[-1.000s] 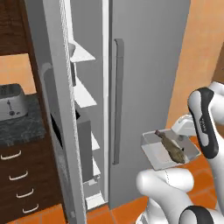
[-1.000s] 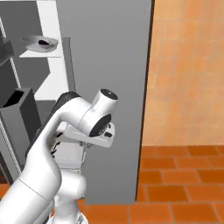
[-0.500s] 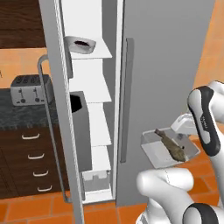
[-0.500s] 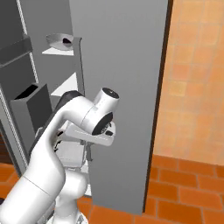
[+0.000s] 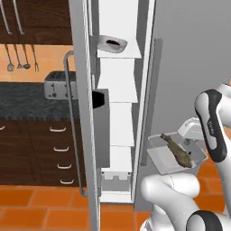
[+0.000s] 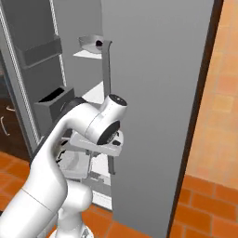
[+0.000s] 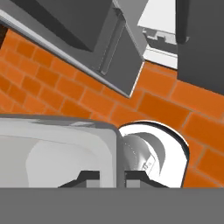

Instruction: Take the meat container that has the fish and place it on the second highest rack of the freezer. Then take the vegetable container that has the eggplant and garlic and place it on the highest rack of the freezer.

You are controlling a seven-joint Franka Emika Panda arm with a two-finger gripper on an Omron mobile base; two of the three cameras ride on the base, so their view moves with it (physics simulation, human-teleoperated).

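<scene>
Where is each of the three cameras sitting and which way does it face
Left base view: behind the arm's left, facing the open freezer; arm at right, fish in its tray.
Right base view: behind the arm's right, facing the closed grey door; arm lower left.
Hand view: on the hand, looking down; tool shut on the tray's rim.
Both base views share the top-shelf container.

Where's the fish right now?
In the left base view the fish lies in its grey tray at lower right, held beside the open freezer.
</scene>
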